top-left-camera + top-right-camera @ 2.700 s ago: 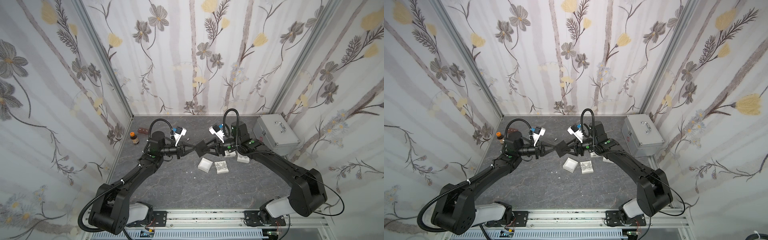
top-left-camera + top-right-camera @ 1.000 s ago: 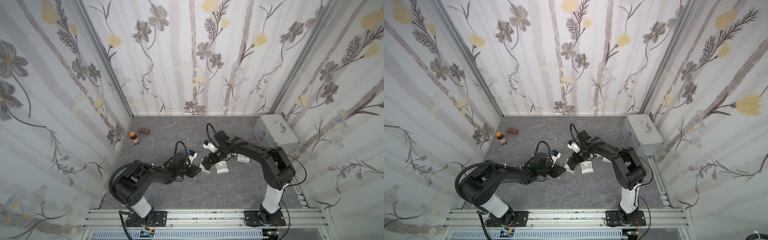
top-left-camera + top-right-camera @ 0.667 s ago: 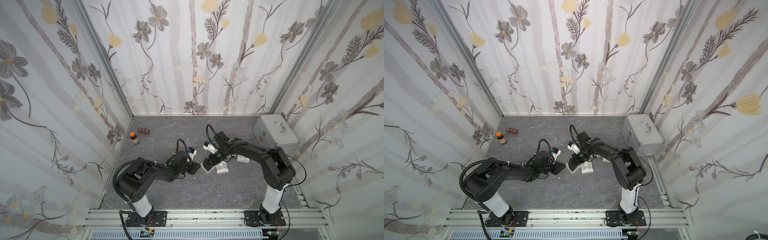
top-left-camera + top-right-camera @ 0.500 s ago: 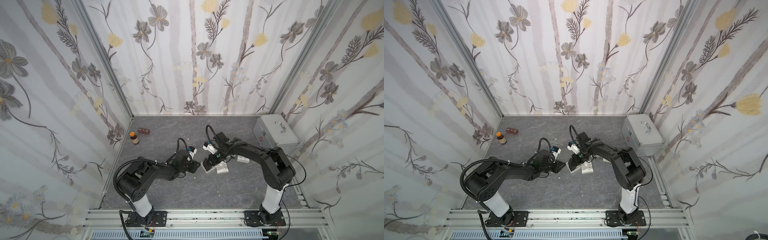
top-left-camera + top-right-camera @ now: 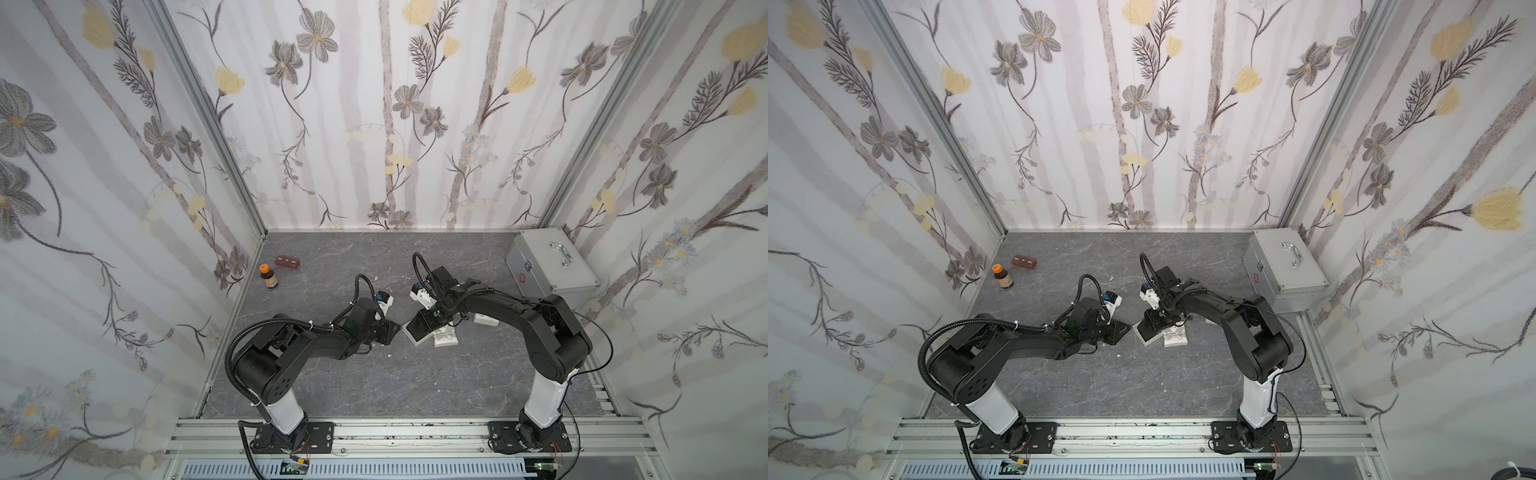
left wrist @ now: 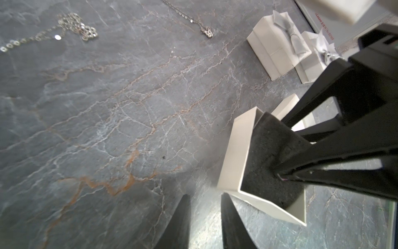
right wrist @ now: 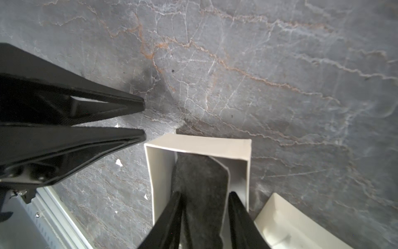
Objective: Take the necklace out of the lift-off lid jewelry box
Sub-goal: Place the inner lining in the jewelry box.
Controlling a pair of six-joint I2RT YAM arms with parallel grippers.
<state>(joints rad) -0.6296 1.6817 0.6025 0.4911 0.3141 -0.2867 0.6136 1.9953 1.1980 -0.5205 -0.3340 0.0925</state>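
**Insert being put back, contents unconfirmed**

Left of centre in both top views, a brown bottle [image 5: 269,277] and a small brown block [image 5: 288,262] sit by the wall, well apart from the work. At centre, the left pincer [image 5: 395,330] lies low over the table [image 5: 374,386]. Its tips are a little apart and hold nothing. It is just beside a corner of the jewelry box [image 5: 415,340]; contact cannot be confirmed.

The box is open. The right wrist view shows cream walls and a dark foam insert [image 7: 200,183] with one edge curled up. The right pincer [image 7: 206,194] reaches into the box with its jaws parted over that insert and grips nothing visible. Just right of the box sits the lift-off lid [image 5: 448,338]. At far right stands a metal case [image 5: 548,266].

No necklace is visible inside the box. It may lie under the insert, which cannot be confirmed. The left wrist view shows one chain [image 6: 79,28] and a second chain [image 6: 206,32] loose on the table, well apart from the box. Whether either came from it cannot be told.

Recommendations, as judgement:
- Steady the light card wall with the left pincer so the box does not slide.
- Press the insert's curled edge down slowly.
- Push the foam straight down and watch for snagging on the rim.
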